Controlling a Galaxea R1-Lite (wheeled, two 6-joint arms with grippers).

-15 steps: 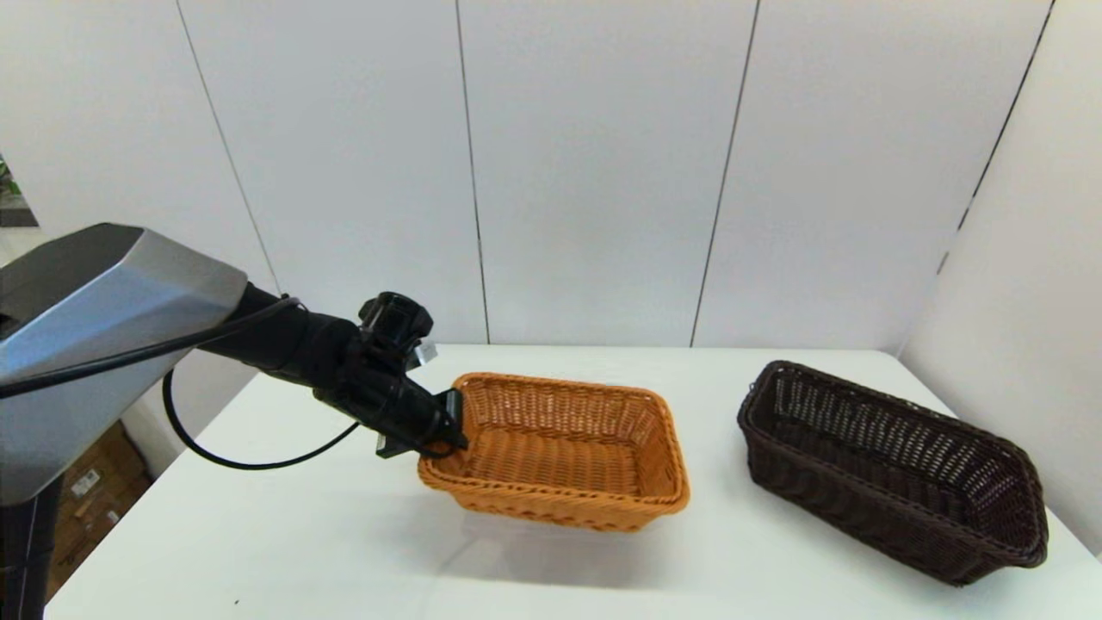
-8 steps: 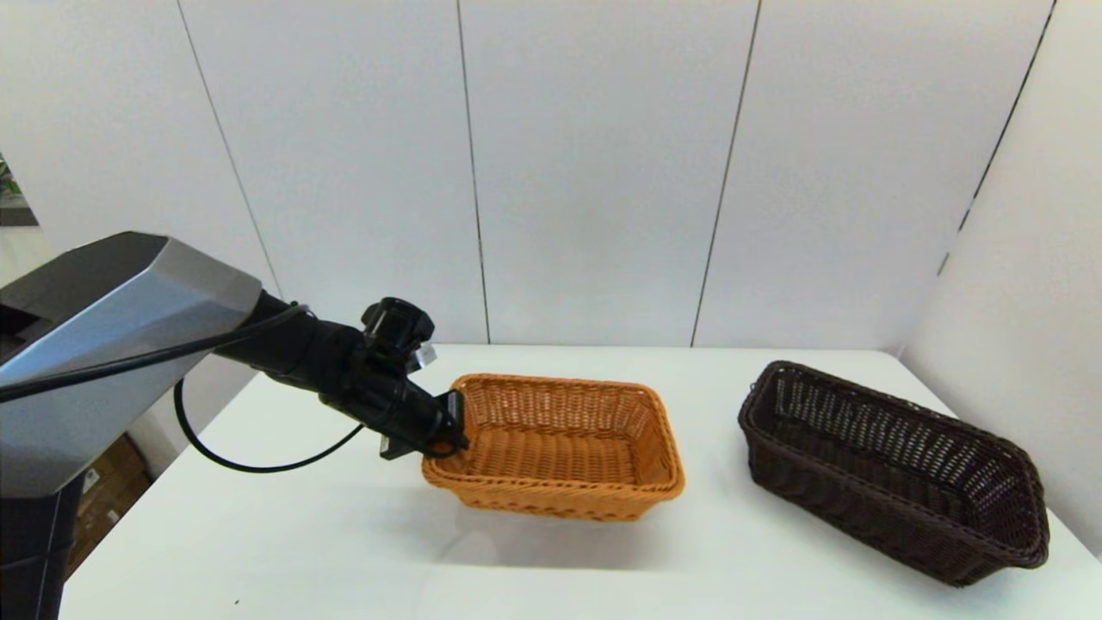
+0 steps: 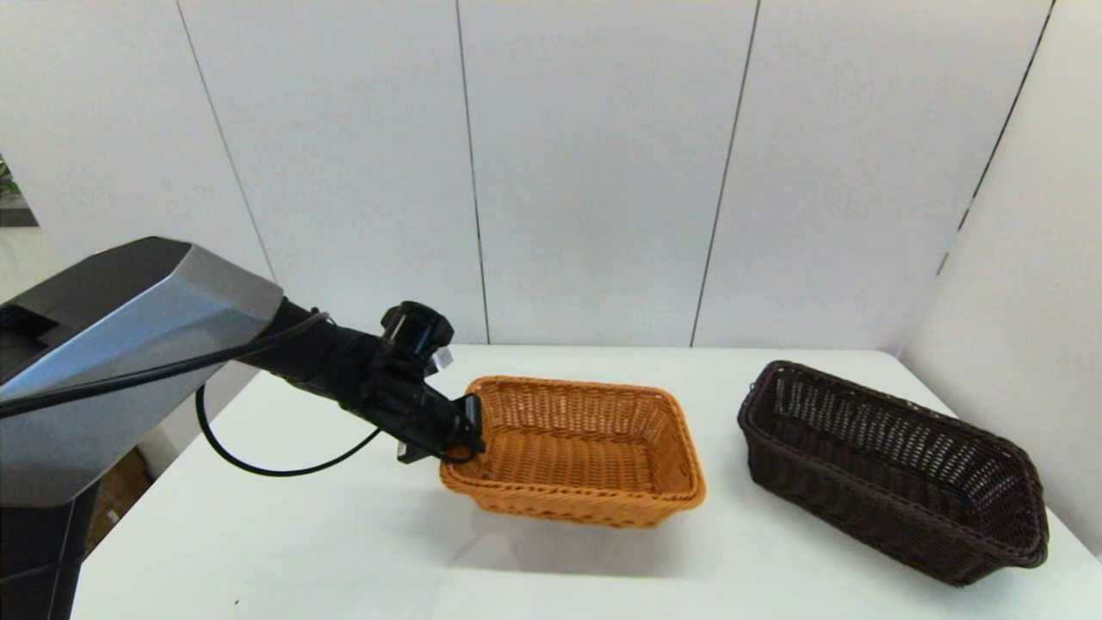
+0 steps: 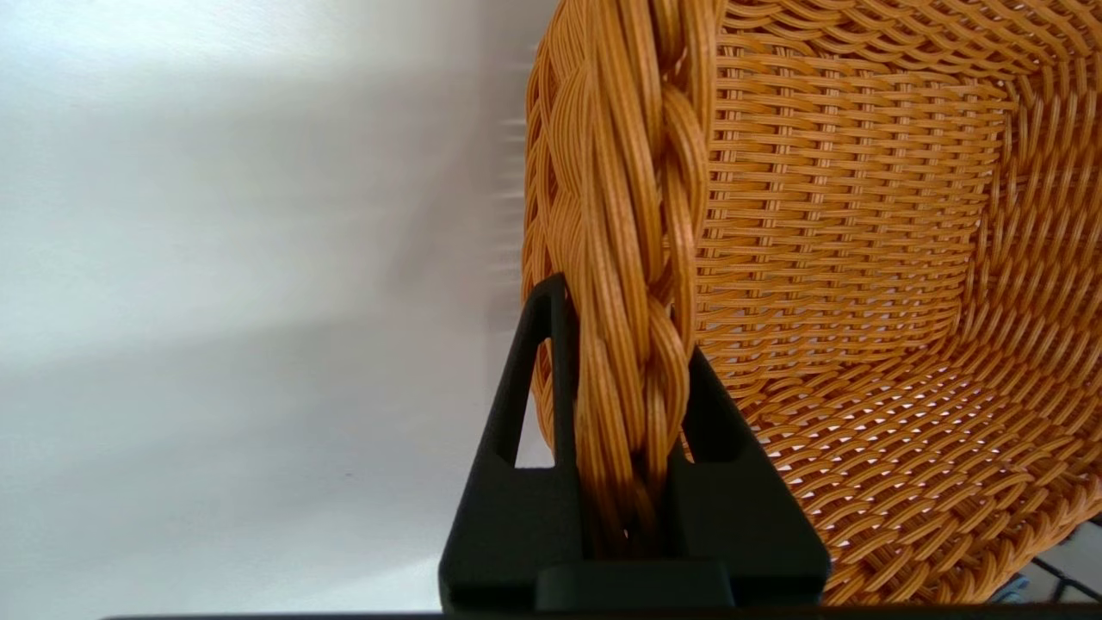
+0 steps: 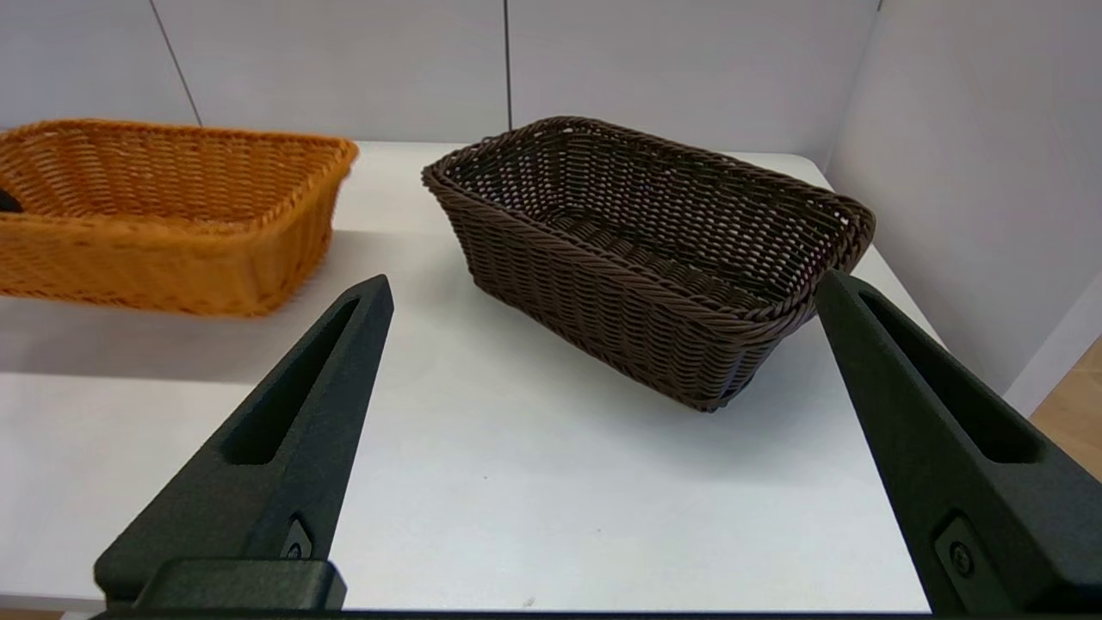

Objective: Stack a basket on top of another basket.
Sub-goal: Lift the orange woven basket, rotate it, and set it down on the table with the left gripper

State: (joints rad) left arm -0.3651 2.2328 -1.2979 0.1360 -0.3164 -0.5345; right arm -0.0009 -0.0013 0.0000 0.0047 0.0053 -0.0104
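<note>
Orange-tan basket (image 3: pixel 585 452) rim in left tool (image 3: pixel 469 428)

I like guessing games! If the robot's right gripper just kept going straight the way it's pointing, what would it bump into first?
Probably the dark brown basket. The open right gripper points at it across bare table.

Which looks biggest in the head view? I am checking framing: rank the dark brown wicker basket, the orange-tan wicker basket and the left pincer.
1. Dark brown rectangular wicker basket, though it may simply be nearer the camera.
2. Orange-tan rectangular wicker basket.
3. Left pincer, clearly smallest.
</note>
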